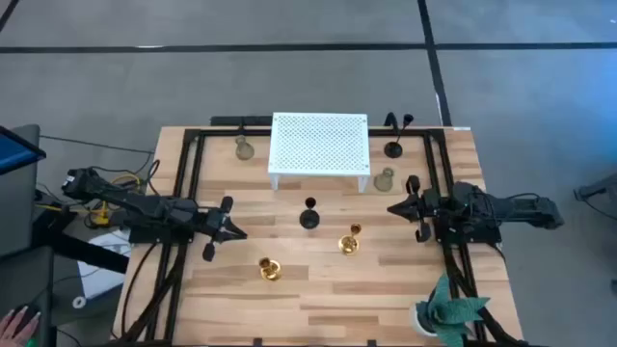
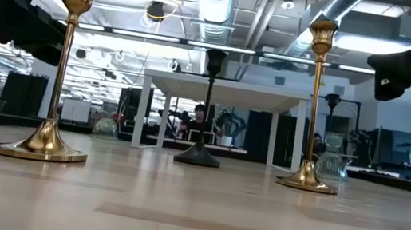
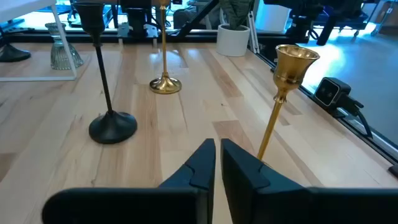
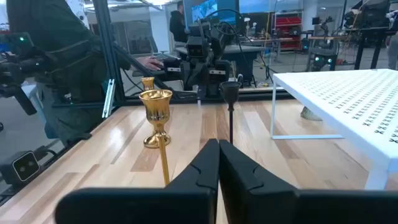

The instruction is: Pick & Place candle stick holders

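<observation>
High view: wooden bench (image 1: 318, 289) carrying everything, framed by black rails. Largest on it, a white perforated stand (image 1: 319, 146) toward the far edge, probably the raised spot meant to receive the holders, though nothing sits on top yet.

Flanking the middle, two arms parked low over the boards. Left gripper (image 1: 234, 231) at the left side, pointing inward, fingers pressed nearly together with only a thin slit seen in the left wrist view, holding nothing. Right gripper (image 1: 395, 208) at the right side, facing inward too, fingers fully closed and empty. Both aimed at the central group, likely poised to start a pick; jaws would need to spread first.

Green leafy plant (image 1: 445, 310) in a white pot at the near right corner, apart from the work and no part of the task.

Candle stick holders all upright and untouched: one black holder (image 1: 308, 216) mid-bench just in front of the stand; a second black holder (image 1: 393, 146) right of the stand; one gold holder (image 1: 349, 241) near the centre, within the right arm's reach; another gold holder (image 1: 270, 269) nearer the front, just beside the left gripper's line. Smallest, two pale green glass holders: left green holder (image 1: 244, 148) just left of the stand, right green holder (image 1: 385, 179) by its right front leg.
</observation>
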